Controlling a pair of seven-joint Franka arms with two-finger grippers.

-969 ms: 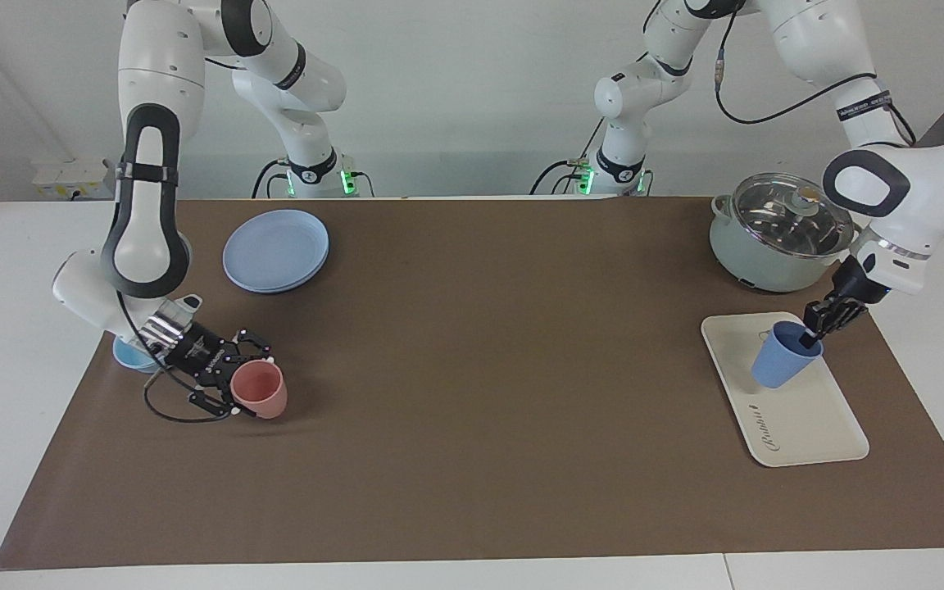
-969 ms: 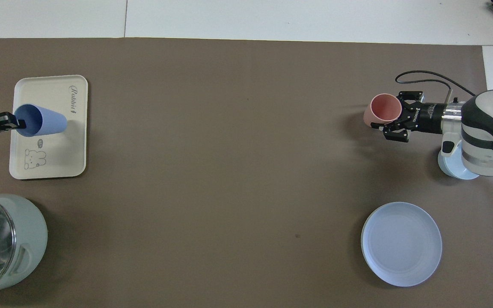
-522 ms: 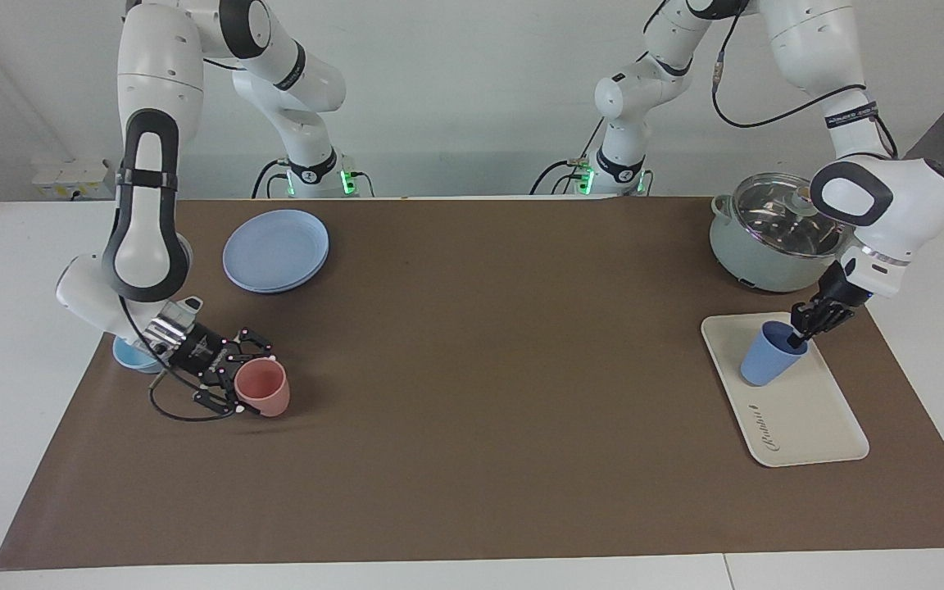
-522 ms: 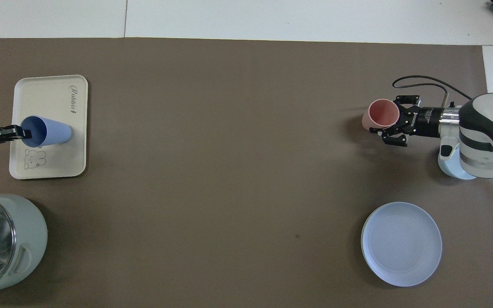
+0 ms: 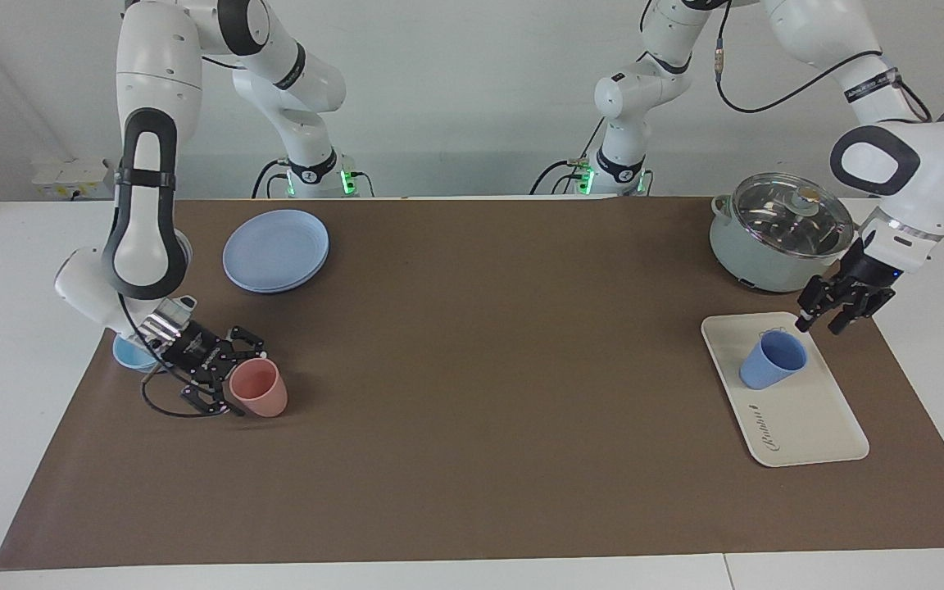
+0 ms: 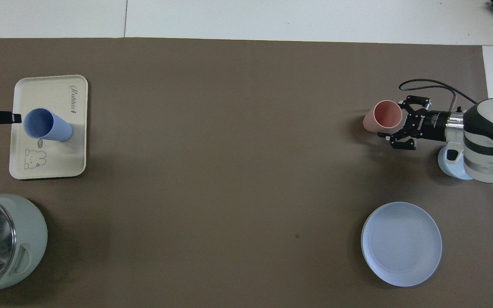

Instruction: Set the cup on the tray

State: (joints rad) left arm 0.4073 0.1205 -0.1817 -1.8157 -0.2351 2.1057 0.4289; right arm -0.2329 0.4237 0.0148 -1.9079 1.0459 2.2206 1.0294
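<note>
The brown mat [image 5: 472, 393] covers most of the white table. At the left arm's end stands the pale-green lidded pot with a glass lid [image 5: 779, 233], nearer to the robots than the flat cream-white rectangular tray [image 5: 808, 426]. The round blue plate [image 5: 276, 250] lies at the right arm's end. The small periwinkle-blue plastic tumbler [image 5: 772, 360] stands upright on the tray, free of any grip. The pink plastic cup [image 5: 259, 388] stands just beside the right gripper [image 5: 222, 373], whose fingers are spread around it without visibly clamping. The left gripper [image 5: 839, 310] hangs over the tray's edge, fingers parted and empty, apart from the tumbler. A light-blue bowl [image 5: 129, 354] sits partly hidden under the right arm.
</note>
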